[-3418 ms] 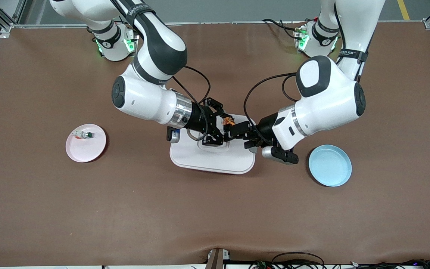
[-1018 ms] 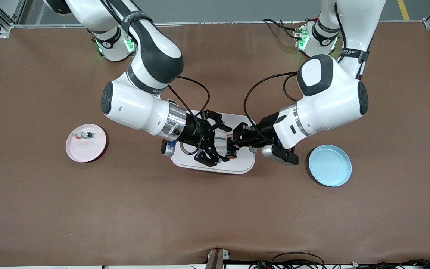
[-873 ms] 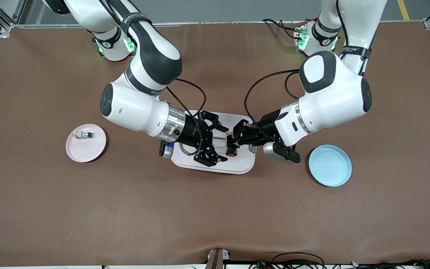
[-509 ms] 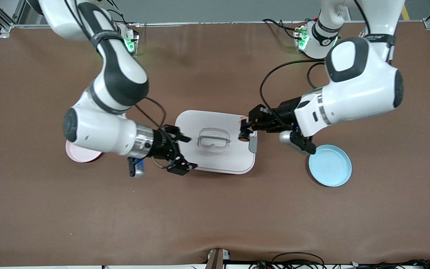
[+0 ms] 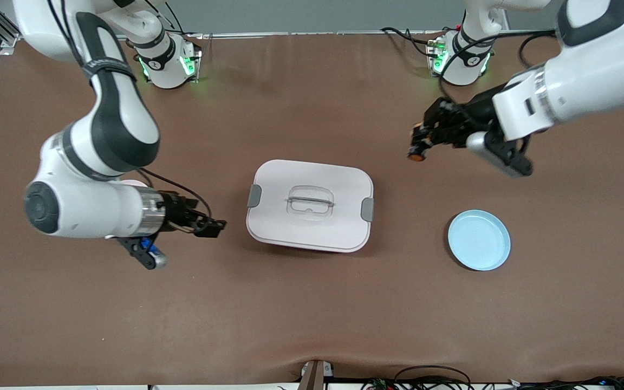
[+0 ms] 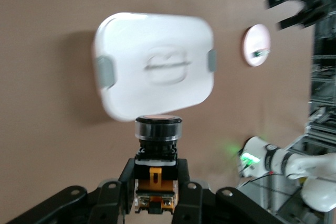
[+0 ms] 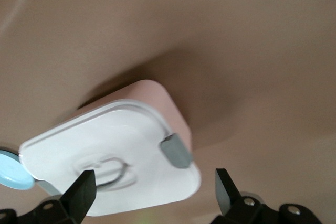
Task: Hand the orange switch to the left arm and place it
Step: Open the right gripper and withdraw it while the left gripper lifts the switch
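Gripping the orange switch [image 5: 416, 154], round cap, black body, left gripper [image 5: 419, 145] hangs over bare brown bench [image 5: 312, 303]; right gripper [image 5: 212, 226] empty, spread wide beside rounded white plastic box [image 5: 310, 206].

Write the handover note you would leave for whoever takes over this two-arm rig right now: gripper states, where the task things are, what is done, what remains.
Left gripper: shut on the orange switch, in the air over bare table toward the left arm's end, clear of the box.
Right gripper: open, empty, beside the box toward the right arm's end.
Box: mid-table, lid on.
Blue plate: empty, nearer the front camera than the left gripper.
Done: switch is in the left gripper, away from the box.
Left: probably set it on the blue plate, then release.
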